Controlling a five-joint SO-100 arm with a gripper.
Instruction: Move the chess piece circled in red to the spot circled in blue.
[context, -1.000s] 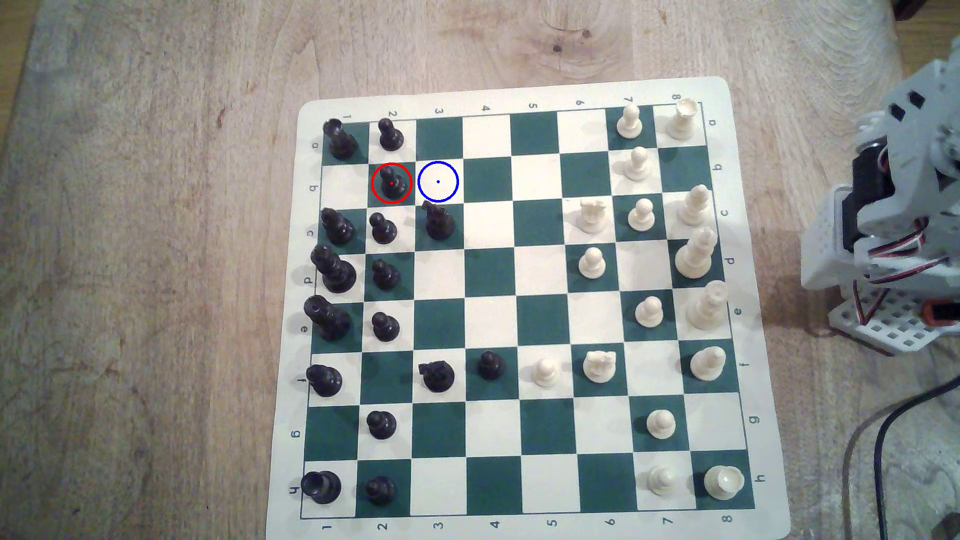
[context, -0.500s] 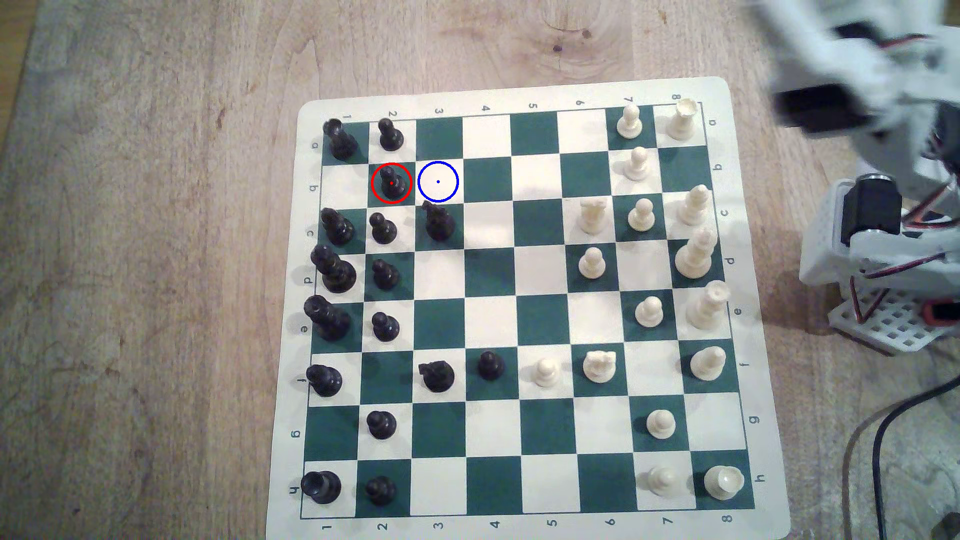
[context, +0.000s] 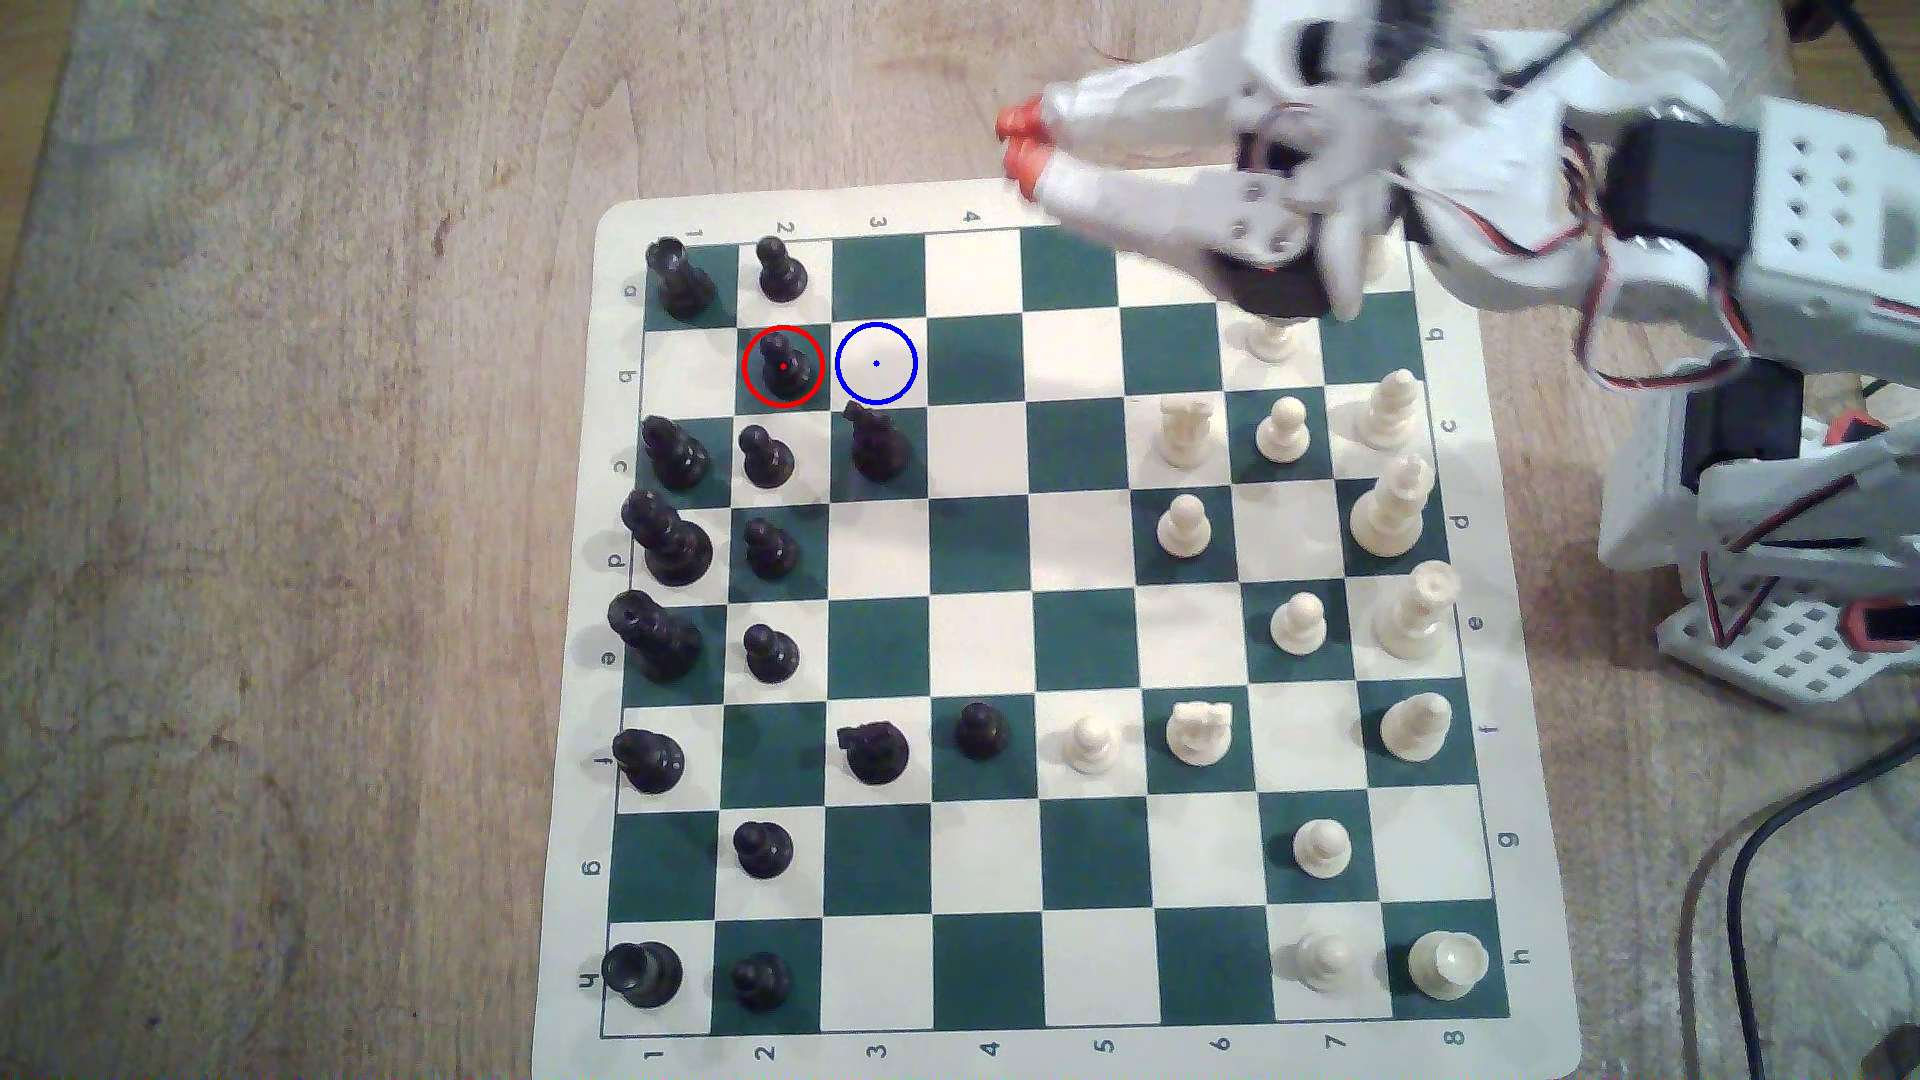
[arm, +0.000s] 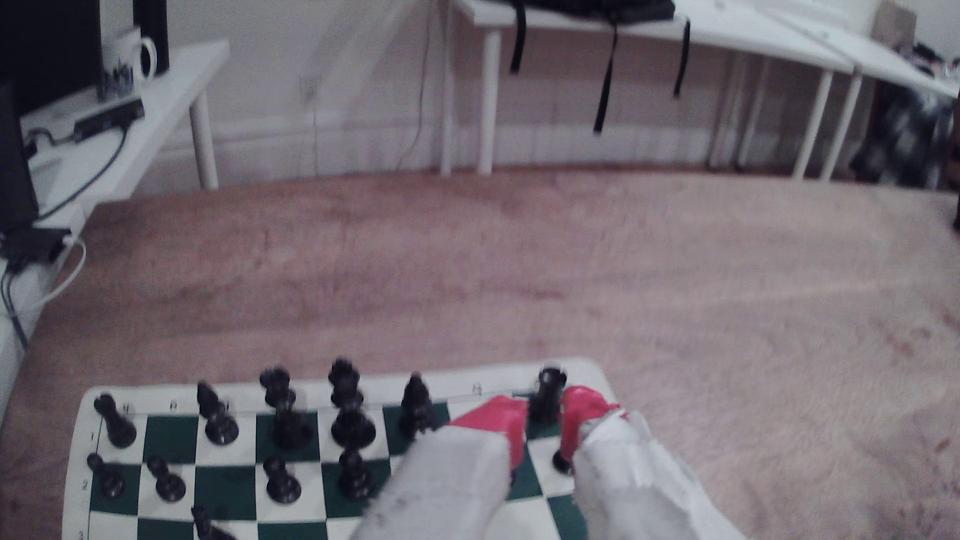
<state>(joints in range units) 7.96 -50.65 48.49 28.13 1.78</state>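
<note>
The red-circled black pawn (context: 784, 366) stands on its dark green square, just beside the blue-circled cream spot (context: 876, 363) on the exterior view's right. A black knight (context: 876, 444) sits below that spot. The end effector (context: 1016, 145) hovers over the chessboard's (context: 1538, 935) top edge, well apart, its orange-tipped jaws slightly parted and empty.
</note>
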